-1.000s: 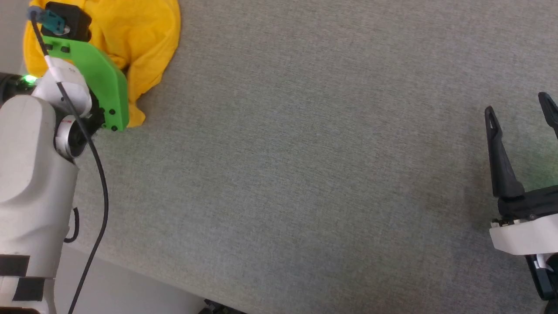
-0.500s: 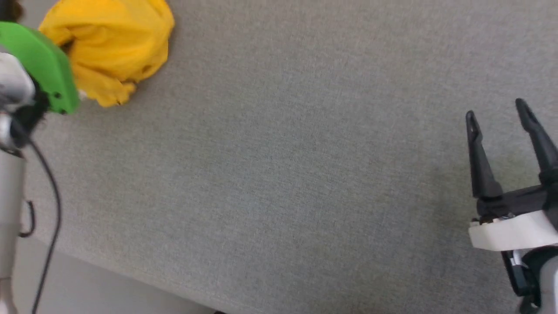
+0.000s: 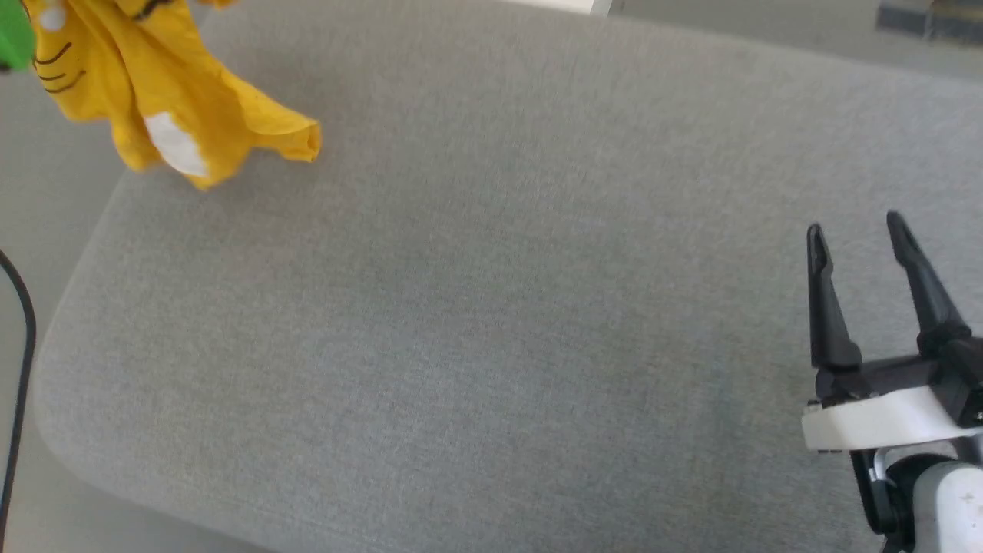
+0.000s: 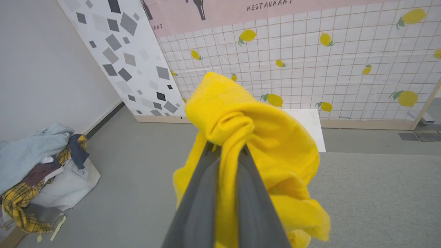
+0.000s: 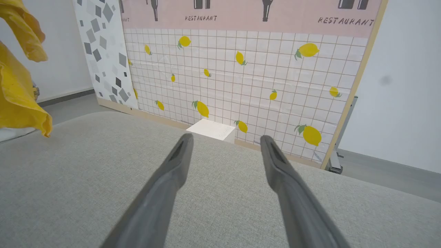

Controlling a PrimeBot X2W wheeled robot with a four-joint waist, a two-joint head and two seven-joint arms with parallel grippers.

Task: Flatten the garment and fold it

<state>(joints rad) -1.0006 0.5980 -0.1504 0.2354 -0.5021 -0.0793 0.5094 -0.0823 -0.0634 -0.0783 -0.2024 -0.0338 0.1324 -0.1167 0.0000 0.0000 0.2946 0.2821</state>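
Observation:
The bright yellow T-shirt [image 3: 173,100] hangs bunched above the far left corner of the grey padded table [image 3: 491,307], its black line marks and a white patch showing. In the left wrist view my left gripper [image 4: 225,148] is shut on a fold of the T-shirt [image 4: 262,137], which drapes over both fingers. The right wrist view catches the hanging T-shirt [image 5: 17,89] at its left edge. My right gripper [image 3: 856,226] stands open over the table's right side, nothing between its fingers [image 5: 175,155].
A pile of other clothes [image 4: 38,162] lies on the floor by the left wall. A small white box [image 5: 212,129] stands beyond the table's far edge, before a lemon-patterned wall panel [image 5: 241,75]. A black cable [image 3: 19,369] hangs past the table's near left corner.
The head camera has tilted and shifted. My left arm has lifted the T-shirt off the table; it now hangs in the air, partly unrolled. The right gripper stays open.

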